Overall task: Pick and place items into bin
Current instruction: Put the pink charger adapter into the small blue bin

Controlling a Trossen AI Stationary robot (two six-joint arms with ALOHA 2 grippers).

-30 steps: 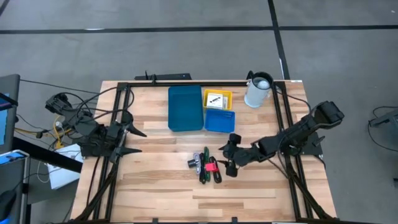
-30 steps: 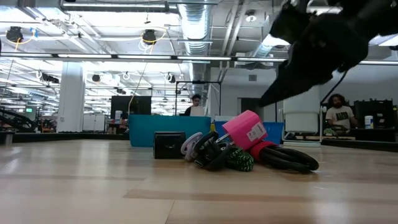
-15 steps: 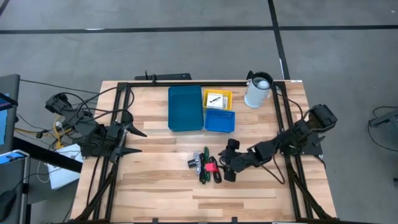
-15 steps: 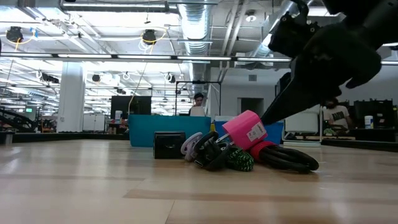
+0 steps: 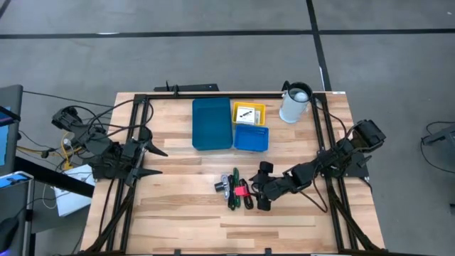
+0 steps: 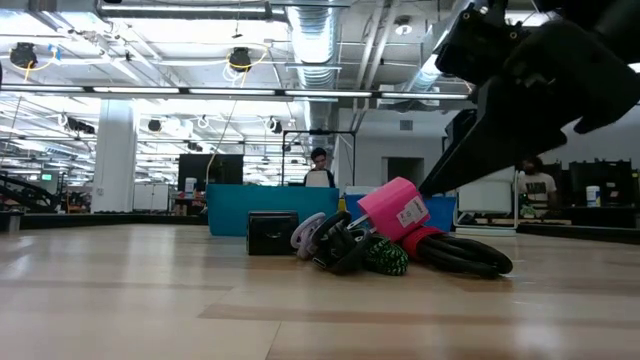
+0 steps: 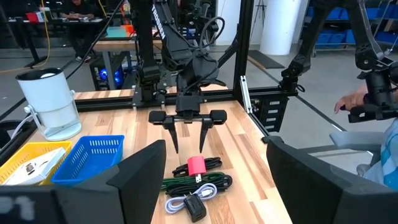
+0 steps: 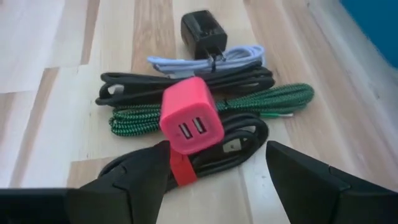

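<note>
Right pincer (image 5: 257, 190) open, low beside pink charger (image 8: 190, 124) atop cable pile (image 5: 237, 190) mid-bench. Left pincer (image 5: 148, 161) open, idle far left. Bin trays (image 5: 212, 124) beyond pile. Risk: fingers snag black cable (image 8: 236, 146) under charger, dragging whole tangle.

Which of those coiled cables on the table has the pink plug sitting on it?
The black cable, the coil closest to the right gripper. The pink plug rests on it; the green braided cable lies just beyond, and the pale cable farthest.
</note>
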